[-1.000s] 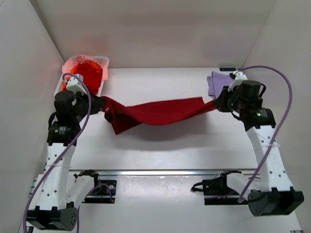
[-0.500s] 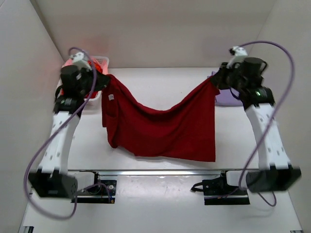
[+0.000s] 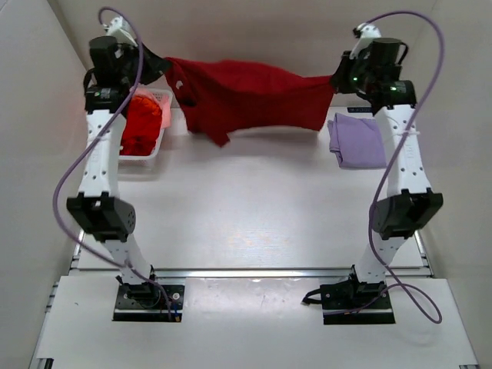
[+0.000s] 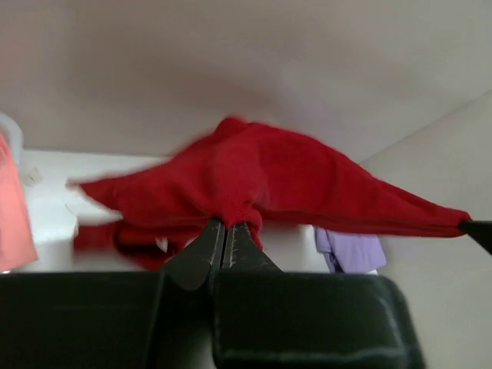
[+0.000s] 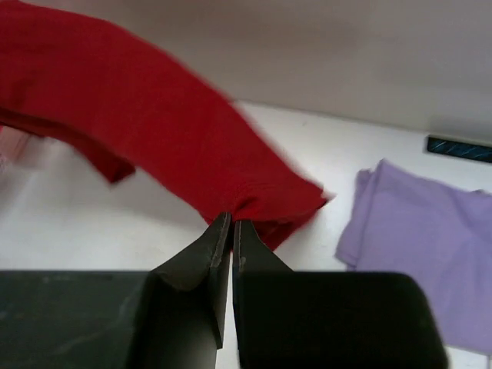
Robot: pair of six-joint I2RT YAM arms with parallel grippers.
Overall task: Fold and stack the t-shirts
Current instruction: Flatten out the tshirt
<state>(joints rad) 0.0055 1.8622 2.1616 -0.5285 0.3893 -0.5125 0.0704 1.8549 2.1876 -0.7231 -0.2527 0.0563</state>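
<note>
The large dark red t-shirt (image 3: 246,92) hangs stretched in the air between both grippers, high over the far side of the table. My left gripper (image 3: 159,67) is shut on its left end, seen pinched in the left wrist view (image 4: 224,223). My right gripper (image 3: 335,79) is shut on its right end, seen pinched in the right wrist view (image 5: 232,217). A folded pale lavender t-shirt (image 3: 356,141) lies flat at the far right, below the right gripper; it also shows in the right wrist view (image 5: 430,246). Orange-red shirts (image 3: 141,123) fill the basket.
A white plastic basket (image 3: 141,156) stands at the far left, under the left arm. White walls close in the table at the left, right and back. A metal rail (image 3: 246,271) with both arm bases runs along the near edge.
Both arms have swung up and away from the near side, lifting the dark red shirt off the table. It went from hanging low and spread to being stretched high at the back.
</note>
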